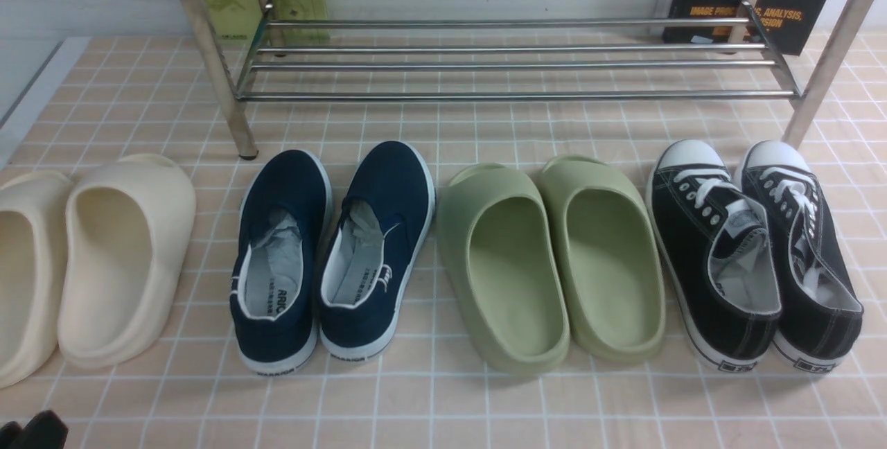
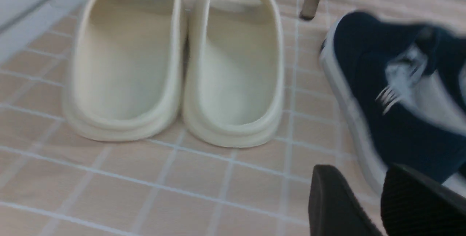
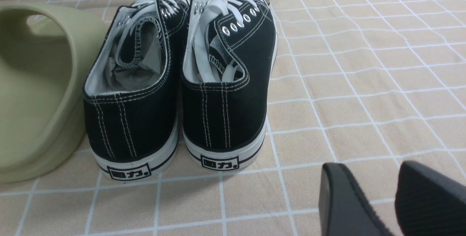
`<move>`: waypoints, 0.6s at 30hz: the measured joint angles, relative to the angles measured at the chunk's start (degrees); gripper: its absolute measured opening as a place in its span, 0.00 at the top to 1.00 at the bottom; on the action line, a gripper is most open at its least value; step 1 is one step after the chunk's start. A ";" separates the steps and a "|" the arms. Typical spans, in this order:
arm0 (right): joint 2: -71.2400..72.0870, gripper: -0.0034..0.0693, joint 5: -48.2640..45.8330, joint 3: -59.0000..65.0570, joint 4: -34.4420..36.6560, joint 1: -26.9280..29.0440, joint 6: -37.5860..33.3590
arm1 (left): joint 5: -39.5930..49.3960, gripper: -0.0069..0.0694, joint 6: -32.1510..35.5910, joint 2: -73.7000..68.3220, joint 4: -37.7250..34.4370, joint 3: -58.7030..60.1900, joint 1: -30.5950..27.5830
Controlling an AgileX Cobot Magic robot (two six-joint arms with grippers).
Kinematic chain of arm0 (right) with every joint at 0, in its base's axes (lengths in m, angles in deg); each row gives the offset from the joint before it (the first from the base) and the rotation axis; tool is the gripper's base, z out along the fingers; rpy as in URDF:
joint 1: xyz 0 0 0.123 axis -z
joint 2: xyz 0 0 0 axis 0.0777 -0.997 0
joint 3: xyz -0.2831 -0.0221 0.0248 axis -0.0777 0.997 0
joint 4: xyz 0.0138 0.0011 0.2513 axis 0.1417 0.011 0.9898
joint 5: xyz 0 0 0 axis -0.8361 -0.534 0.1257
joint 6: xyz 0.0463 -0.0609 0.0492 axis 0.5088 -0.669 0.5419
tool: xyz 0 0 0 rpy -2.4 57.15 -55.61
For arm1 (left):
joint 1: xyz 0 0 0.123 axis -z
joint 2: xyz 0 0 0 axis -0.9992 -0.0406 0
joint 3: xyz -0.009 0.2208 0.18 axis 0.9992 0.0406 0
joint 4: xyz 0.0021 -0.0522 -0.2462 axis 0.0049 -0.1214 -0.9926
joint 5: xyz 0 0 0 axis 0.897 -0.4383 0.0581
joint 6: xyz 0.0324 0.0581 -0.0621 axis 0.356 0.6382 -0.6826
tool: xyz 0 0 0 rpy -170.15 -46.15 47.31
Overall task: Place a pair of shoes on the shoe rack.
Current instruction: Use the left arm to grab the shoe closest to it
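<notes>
Navy shoes [image 2: 367,46] blurred, cropped, left end effector [image 2: 358,177] and right end effector [image 3: 367,172] agape, empty

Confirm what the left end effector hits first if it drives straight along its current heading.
Probably the navy slip-on: in the wrist view it sits directly ahead of the left end effector, just past the fingertips. That image is blurred, so depth is uncertain.

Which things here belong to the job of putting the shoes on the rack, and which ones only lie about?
Belong to the job: navy slip-on shoes, cream slides, green slides, black lace-up sneakers, chrome shoe rack.
Only lying about: dark book behind the rack.
</notes>
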 joint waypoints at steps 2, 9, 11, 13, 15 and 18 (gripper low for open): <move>0.00 0.63 0.00 0.00 0.00 0.00 0.00 | -3.33 0.60 -10.24 0.00 -6.88 0.00 0.00; 0.00 0.63 0.00 0.00 0.00 0.00 0.00 | -5.56 0.60 -22.93 0.00 -15.11 0.00 0.00; 0.00 0.63 0.00 0.00 0.00 0.00 0.00 | -5.70 0.60 -23.32 0.00 -15.40 0.00 0.00; 0.00 0.63 0.00 0.00 0.00 0.00 0.00 | -5.95 0.60 -23.36 0.00 -15.46 0.00 0.00; 0.00 0.63 0.00 0.00 0.00 0.00 0.00 | -6.67 0.60 -23.17 0.00 -15.46 0.05 0.00; 0.00 0.63 0.00 0.00 0.00 0.00 0.00 | -9.64 0.60 -19.78 0.00 -14.33 -0.91 0.00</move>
